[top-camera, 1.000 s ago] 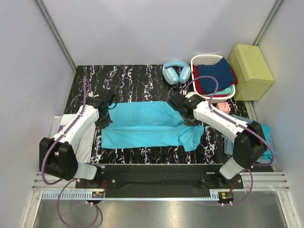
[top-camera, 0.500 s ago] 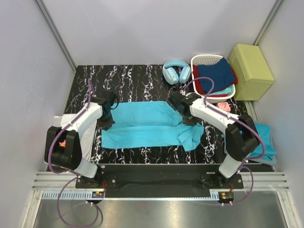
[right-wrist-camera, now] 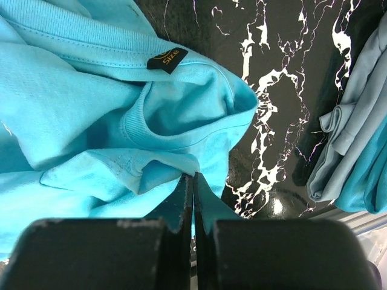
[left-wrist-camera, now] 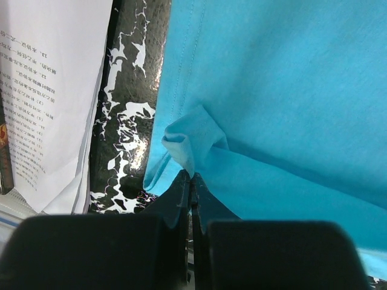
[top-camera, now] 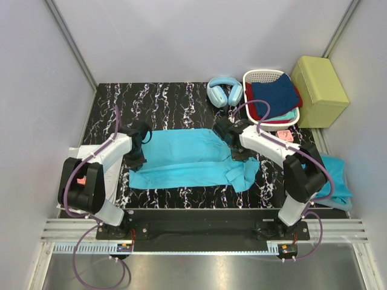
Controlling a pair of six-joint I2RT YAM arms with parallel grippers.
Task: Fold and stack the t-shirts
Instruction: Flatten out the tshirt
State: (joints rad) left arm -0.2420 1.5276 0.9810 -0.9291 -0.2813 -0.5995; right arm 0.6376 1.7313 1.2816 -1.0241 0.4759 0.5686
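A turquoise t-shirt (top-camera: 187, 158) lies folded into a long band across the black marbled table (top-camera: 169, 103). At the shirt's left end my left gripper (top-camera: 135, 159) is shut, pinching a small raised fold of the t-shirt (left-wrist-camera: 187, 136) between its tips (left-wrist-camera: 192, 176). My right gripper (top-camera: 237, 151) is shut too, and grips the bunched cloth just below the collar (right-wrist-camera: 181, 115), close to the black size label (right-wrist-camera: 167, 60). Another turquoise t-shirt (top-camera: 338, 175) lies folded on the table's right end, also visible in the right wrist view (right-wrist-camera: 357, 157).
Pale blue headphones (top-camera: 225, 90) and a white basket (top-camera: 261, 75) of red, navy and teal clothes stand at the back right, beside a yellow box (top-camera: 319, 81). A small pink thing (top-camera: 285, 136) lies near the basket. Printed paper sheets (left-wrist-camera: 48, 90) lie on the table's left end.
Both grippers, still shut on the cloth, have come down lower. The shirt's near edge has stayed in place. Both arms' elbows have swung inward.
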